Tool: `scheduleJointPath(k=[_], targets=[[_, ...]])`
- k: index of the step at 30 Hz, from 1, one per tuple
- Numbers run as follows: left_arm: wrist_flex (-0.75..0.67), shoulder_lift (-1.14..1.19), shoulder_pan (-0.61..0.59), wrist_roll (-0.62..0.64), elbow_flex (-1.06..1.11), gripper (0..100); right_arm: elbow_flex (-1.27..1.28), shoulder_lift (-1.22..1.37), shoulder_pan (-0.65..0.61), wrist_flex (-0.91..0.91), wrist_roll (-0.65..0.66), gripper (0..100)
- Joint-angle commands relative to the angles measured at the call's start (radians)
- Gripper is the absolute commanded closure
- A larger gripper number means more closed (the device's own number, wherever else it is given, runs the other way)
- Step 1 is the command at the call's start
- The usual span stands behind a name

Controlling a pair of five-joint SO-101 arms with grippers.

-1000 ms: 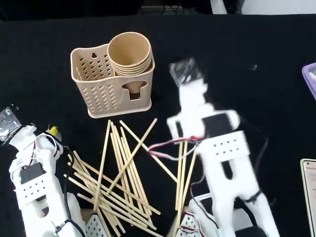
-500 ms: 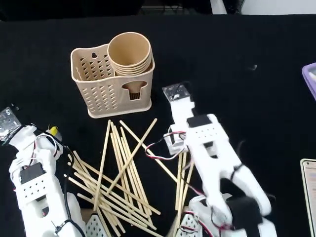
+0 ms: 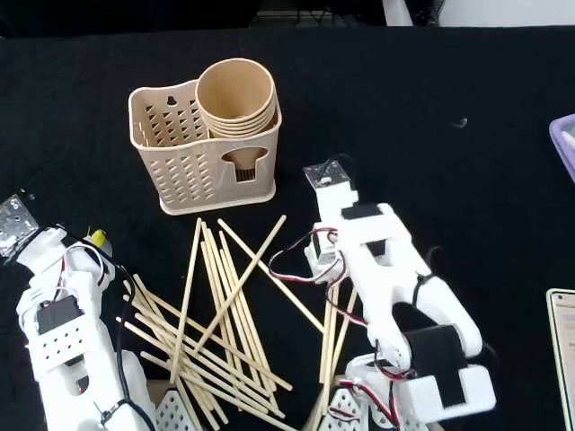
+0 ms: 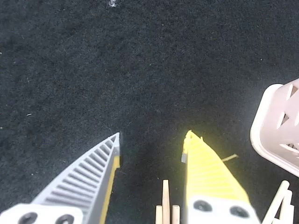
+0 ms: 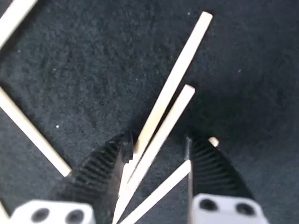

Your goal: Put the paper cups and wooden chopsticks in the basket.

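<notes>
A beige perforated basket (image 3: 190, 160) stands at the back left with a stack of paper cups (image 3: 235, 93) inside it. Wooden chopsticks (image 3: 220, 310) lie scattered on the black table in front of it. My right gripper (image 5: 158, 140) is open and low over a small bunch of chopsticks (image 5: 164, 122), with two of them between its fingers; in the high view that arm (image 3: 364, 247) covers the bunch's far ends. My left gripper (image 4: 152, 137) is open over bare cloth at the front left, with chopstick ends (image 4: 165, 207) just behind its tips.
A corner of the basket (image 4: 280, 135) shows to one side of my left gripper. A purple container (image 3: 566, 139) sits at the right table edge, with a white card (image 3: 562, 341) below it. The black cloth right of the basket is open room.
My right arm has come down over the bunch of chopsticks on the right. The left arm has not moved.
</notes>
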Motion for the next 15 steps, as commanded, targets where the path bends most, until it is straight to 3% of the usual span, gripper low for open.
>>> scheduleJointPath(k=[1, 3, 7, 15], targets=[[-0.017, -0.003, -0.008, 0.005, -0.004, 78, 0.012, 0.041, -0.068, -0.012, 0.014, 81.2], [-0.015, -0.003, -0.010, 0.005, -0.004, 78, 0.004, 0.041, -0.068, -0.011, 0.014, 84.1], [-0.015, -0.003, -0.010, 0.005, -0.004, 78, 0.004, 0.041, -0.071, -0.005, 0.049, 99.3], [-0.017, -0.003, -0.010, 0.005, -0.004, 78, -0.002, 0.039, -0.064, 0.008, 0.061, 98.8]])
